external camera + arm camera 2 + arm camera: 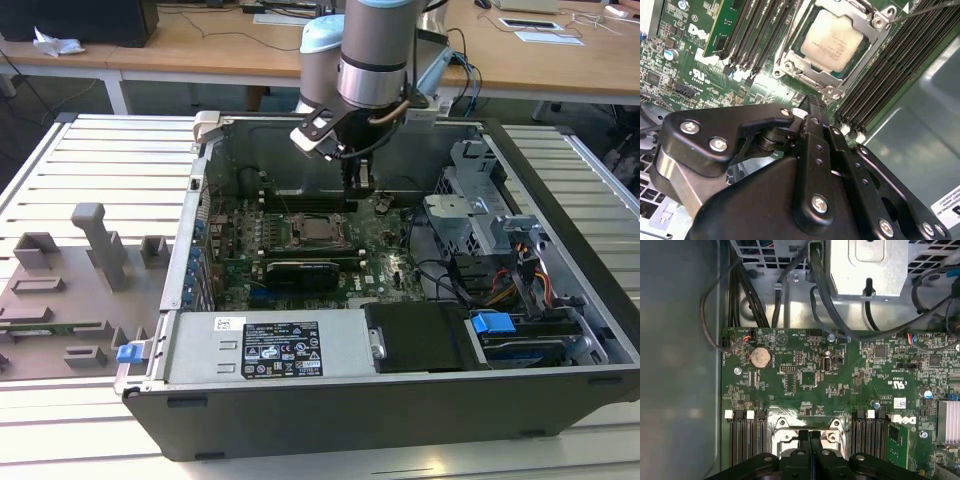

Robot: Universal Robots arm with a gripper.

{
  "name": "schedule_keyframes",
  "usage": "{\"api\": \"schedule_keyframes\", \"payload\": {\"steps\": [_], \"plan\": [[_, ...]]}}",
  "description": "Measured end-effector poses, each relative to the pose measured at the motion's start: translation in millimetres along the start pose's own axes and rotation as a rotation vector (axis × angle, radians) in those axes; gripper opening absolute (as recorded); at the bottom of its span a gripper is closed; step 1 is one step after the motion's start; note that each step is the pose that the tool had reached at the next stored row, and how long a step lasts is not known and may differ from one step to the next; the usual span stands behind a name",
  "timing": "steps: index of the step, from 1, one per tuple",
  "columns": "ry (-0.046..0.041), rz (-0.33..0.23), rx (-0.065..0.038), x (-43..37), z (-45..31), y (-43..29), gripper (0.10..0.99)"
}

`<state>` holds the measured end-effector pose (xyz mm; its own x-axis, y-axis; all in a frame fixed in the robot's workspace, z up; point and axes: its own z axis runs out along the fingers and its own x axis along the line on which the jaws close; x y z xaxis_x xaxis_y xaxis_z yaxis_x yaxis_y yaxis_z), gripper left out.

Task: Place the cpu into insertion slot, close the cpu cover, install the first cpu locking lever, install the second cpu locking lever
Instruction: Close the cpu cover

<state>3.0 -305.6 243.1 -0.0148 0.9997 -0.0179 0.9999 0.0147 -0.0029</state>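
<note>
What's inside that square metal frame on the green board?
The cpu sits inside the cpu cover, and its dull silver top shows through the cover's square cut-out. Whatever lies underneath the chip is covered by it, so that cannot be seen.

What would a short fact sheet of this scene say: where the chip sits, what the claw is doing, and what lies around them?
setting: open computer case, arm reaching down into it
cpu: seated in the insertion slot on the green motherboard
cpu cover: lying down around the chip, framing it
gripper: shut, holding nothing, tip close beside the socket; contact cannot be told
neighbours: long black memory slots on both sides of the socket
</note>
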Motion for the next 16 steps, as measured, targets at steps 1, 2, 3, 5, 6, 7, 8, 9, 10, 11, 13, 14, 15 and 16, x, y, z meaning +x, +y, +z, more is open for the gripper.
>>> {"api": "schedule_keyframes", "payload": {"steps": [1,2,3,5,6,7,8,9,10,11,13,14,15,16], "plan": [[0.0003,0.000,0.000,0.2,1.3,-5.1,0.106],[0.0001,0.000,0.000,0.2,2.7,-7.9,0.106],[0.0001,0.000,0.000,0.3,4.6,-11.9,0.106],[0.0000,0.000,0.000,0.5,9.8,-24.8,0.106],[0.0000,0.000,0.000,0.6,11.8,-29.7,0.106],[0.0000,0.000,0.000,0.7,13.7,-34.3,0.106],[0.0001,0.000,0.000,0.9,15.6,-38.9,0.106],[0.0000,0.000,0.000,1.0,17.6,-44.1,0.106],[-0.0001,0.000,0.000,1.0,19.3,-48.4,0.106],[0.0001,0.000,0.000,1.3,22.9,-57.0,0.106],[0.0001,0.000,0.000,1.5,28.9,-66.9,0.106],[0.0000,0.000,0.000,1.6,30.9,-69.1,0.106],[0.0001,0.000,0.000,1.6,31.8,-69.9,0.106],[0.0001,0.000,0.000,1.6,32.5,-70.8,0.106]]}}
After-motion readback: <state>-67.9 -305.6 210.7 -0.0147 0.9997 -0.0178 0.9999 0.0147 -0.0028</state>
